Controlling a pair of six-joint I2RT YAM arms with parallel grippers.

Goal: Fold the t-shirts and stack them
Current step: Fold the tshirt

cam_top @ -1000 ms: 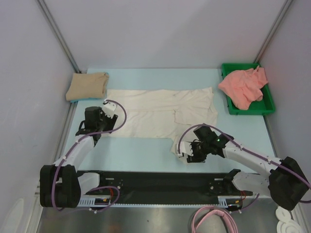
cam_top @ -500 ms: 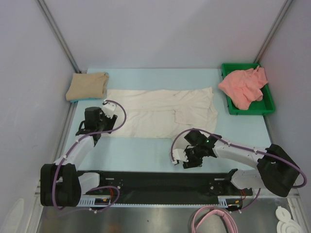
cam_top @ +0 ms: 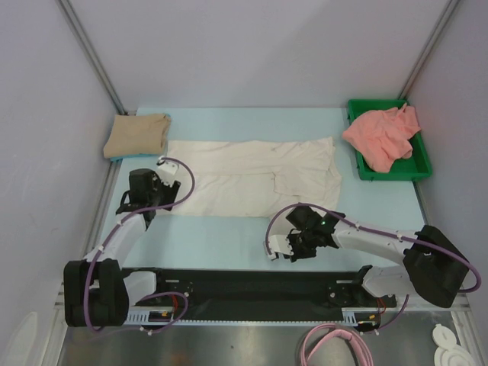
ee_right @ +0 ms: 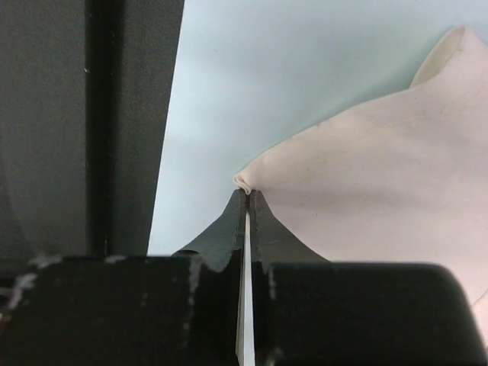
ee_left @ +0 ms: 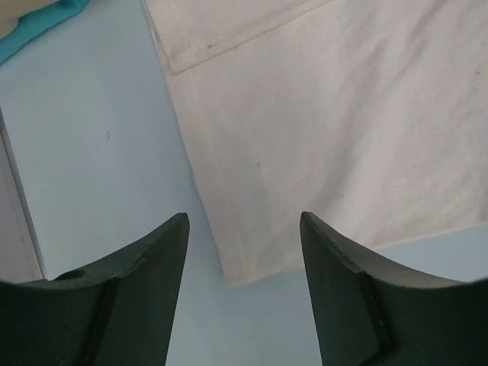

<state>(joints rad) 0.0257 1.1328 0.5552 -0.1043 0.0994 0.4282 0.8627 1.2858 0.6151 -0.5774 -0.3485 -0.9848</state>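
Right now the cream-white t-shirt [cam_top: 252,175] lies spread flat across the middle of the pale blue surface [cam_top: 221,240], its long side running from 9 o'clock to 3 o'clock. At its 5 o'clock side, the right wrist view shows the right tool [ee_right: 245,192] pinched fully together, with a small fold of the shirt's edge caught at the fingertips; the cloth spreads away toward 2 o'clock in that view. At the shirt's 8 o'clock corner the left tool [ee_left: 244,221] hangs with its fingers set wide apart and nothing between them. In the left wrist view the shirt's corner sits just below the gap, and bare surface shows at 9 o'clock of it. The tan t-shirt [cam_top: 137,135] rests folded at 10 o'clock on the surface, just beside the cream one's far-left corner. The salmon-pink t-shirt [cam_top: 381,136] lies crumpled in the green tray [cam_top: 418,171] at 2 o'clock, spilling over the tray's left rim
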